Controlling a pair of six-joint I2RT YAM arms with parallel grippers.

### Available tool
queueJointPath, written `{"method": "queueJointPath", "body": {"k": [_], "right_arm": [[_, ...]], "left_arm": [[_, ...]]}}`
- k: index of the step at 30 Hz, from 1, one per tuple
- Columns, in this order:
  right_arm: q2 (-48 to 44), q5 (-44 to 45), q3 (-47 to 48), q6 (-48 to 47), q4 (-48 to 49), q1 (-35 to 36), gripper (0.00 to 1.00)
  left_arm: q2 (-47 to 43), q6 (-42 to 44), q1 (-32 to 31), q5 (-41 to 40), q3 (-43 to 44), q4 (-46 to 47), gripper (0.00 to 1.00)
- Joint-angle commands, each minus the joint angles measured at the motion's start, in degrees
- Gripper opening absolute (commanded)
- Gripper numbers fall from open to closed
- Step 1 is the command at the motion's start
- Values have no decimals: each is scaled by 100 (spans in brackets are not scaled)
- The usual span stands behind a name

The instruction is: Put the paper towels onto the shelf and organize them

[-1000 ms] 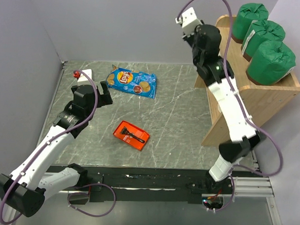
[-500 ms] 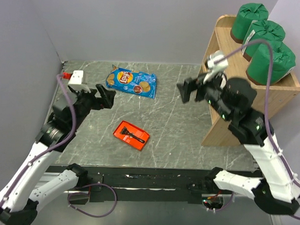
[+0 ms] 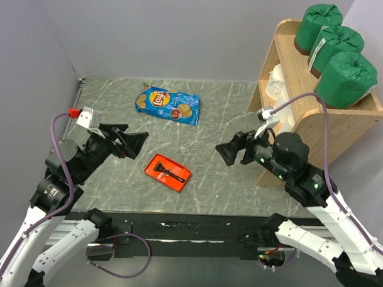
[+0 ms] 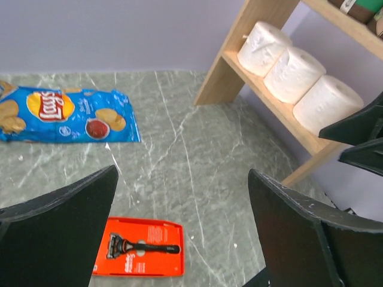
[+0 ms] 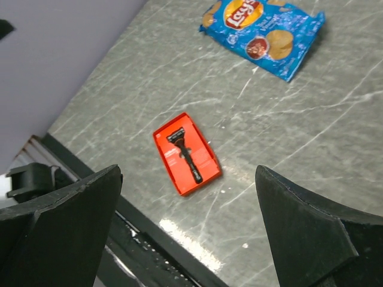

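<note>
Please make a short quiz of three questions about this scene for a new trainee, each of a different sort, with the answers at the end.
1. True or false: the green-wrapped rolls stand on the top level of the shelf.
2. Multiple choice: what lies in the red tray on the table? A) a razor B) a spoon C) a paper roll
3. Short answer: in the left wrist view, how many white rolls sit on the shelf's lower level?

Key: 1 true; 2 A; 3 three.

The right claw (image 3: 232, 152) has swung from the shelf (image 3: 343, 123) down to mid-table; the left claw (image 3: 134, 140) pulled nearer.
</note>
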Motion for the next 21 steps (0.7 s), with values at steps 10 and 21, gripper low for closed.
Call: {"method": "queueJointPath", "body": {"k": [10,21], "right_arm": [[-594,-91,-641,422,801,36,100],[-726,59,-791,431,863,36,99]], "left_arm": [[-227,-245,-12,243,-356,198,96],[-227,-279,-12,278,-365,233,96]]}}
